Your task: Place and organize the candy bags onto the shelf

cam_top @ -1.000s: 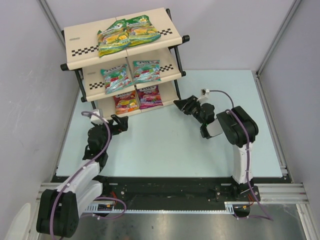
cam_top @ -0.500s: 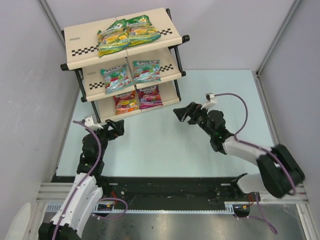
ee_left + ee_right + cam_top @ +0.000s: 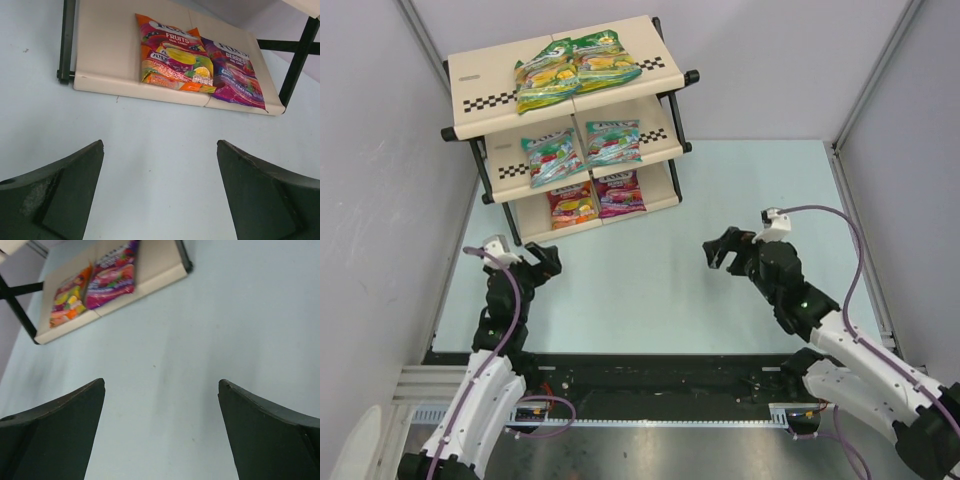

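The shelf (image 3: 485,85) stands at the far left with candy bags on all three tiers. Two green-yellow bags (image 3: 545,78) lie on top, two teal bags (image 3: 552,155) in the middle, and a red-orange bag (image 3: 570,203) beside a purple-pink bag (image 3: 619,193) at the bottom. My left gripper (image 3: 550,262) is open and empty over the table in front of the shelf's left side. My right gripper (image 3: 717,252) hangs open and empty to the right of the shelf. The left wrist view shows the red-orange bag (image 3: 172,57) and purple-pink bag (image 3: 235,75) beyond the left gripper (image 3: 160,142). In the right wrist view both bags lie far beyond the right gripper (image 3: 161,381).
Grey walls close in the pale blue table (image 3: 650,290) on the left, back and right. A black shelf leg (image 3: 66,40) stands on the table near the left gripper. The arm bases sit on the rail (image 3: 670,380) at the near edge.
Both grippers have drawn back from the shelf toward the near edge. The right arm has risen, carrying its gripper to the right. The bags have not moved.
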